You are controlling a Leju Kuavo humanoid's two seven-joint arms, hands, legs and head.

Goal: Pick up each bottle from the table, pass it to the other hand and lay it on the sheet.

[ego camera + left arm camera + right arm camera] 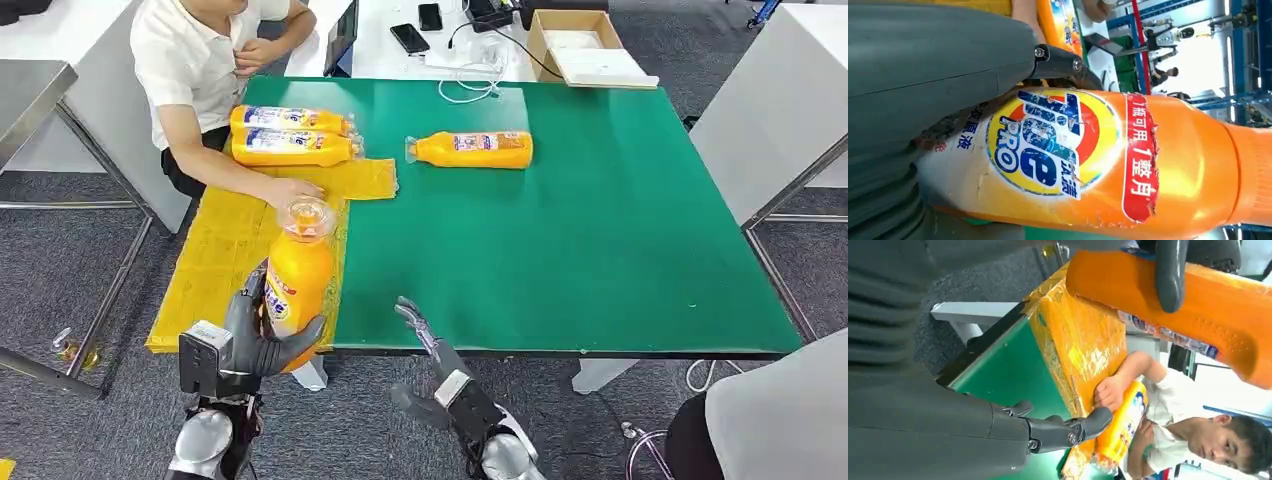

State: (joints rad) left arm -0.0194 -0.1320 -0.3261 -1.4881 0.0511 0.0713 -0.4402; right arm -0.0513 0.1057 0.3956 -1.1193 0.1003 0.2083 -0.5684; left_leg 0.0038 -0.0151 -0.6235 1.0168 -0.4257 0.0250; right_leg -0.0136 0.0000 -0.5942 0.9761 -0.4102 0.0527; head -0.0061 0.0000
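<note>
Floor (620, 430): grey carpet filled the frame's lower band and both sides of the head view.
Green table (600, 230): a green mat covered the top, taking the centre and right of the frame; its dark front edge ran along the lower middle.
White table (400, 20): at top centre, touching the green one's far edge, it carried two phones (410, 38), cables and an open cardboard box (585, 45).
Yellow sheet (215, 250): crinkled, it lay over the green table's left edge, from centre left to lower left.
Person (200, 60): seated at upper left in a white shirt, with one hand (290, 190) pressed flat on the sheet.
Held bottle (297, 275): orange, upright with its clear cap uppermost, above the sheet's near right part at lower left.
Two laid bottles (290, 135): on their sides, touching, at the sheet's far end in the upper left.
Lone bottle (470, 150): on its side on the green mat, upper centre.
Left hand (262, 335): fingers wrapped around the held bottle's lower body.
Right hand (425, 335): at bottom centre by the table's front edge, fingers apart, holding nothing.
</note>
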